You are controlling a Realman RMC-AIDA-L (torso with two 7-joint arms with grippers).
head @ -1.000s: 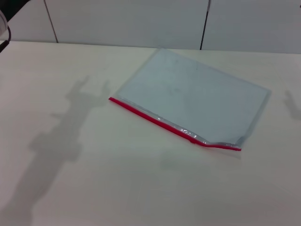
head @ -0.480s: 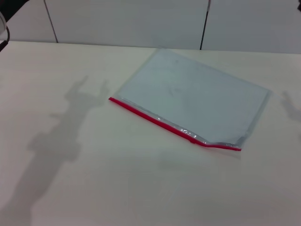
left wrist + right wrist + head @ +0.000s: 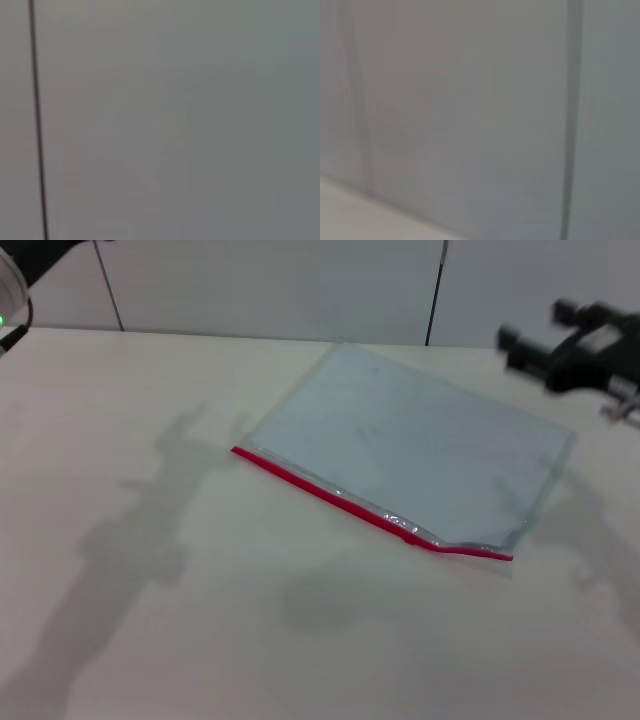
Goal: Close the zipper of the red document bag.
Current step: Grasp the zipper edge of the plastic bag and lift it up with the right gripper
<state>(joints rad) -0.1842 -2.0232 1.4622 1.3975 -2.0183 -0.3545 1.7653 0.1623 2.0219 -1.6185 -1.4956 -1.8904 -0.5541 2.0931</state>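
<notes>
The red document bag (image 3: 420, 440), a flat translucent pale blue-grey pouch, lies at an angle in the middle of the table. Its zipper (image 3: 330, 495) is a bright red strip along the near long edge. A small red bump, seemingly the slider (image 3: 410, 533), sits toward the strip's right end, where the edge bulges slightly. My right gripper (image 3: 538, 332) hangs in the air above the bag's far right corner, fingers apart and holding nothing. Of my left arm (image 3: 14, 295) only a part shows at the top left corner; its gripper is out of view. Both wrist views show wall, the right one also a bit of table.
The pale table (image 3: 150, 640) stretches wide around the bag. White wall panels (image 3: 270, 285) with dark seams stand behind its far edge. Arm shadows fall on the table left of the bag and at its right end.
My right gripper has come into the head view at the top right, over the bag's far corner. The left arm's shadow has shifted slightly. The bag has not moved.
</notes>
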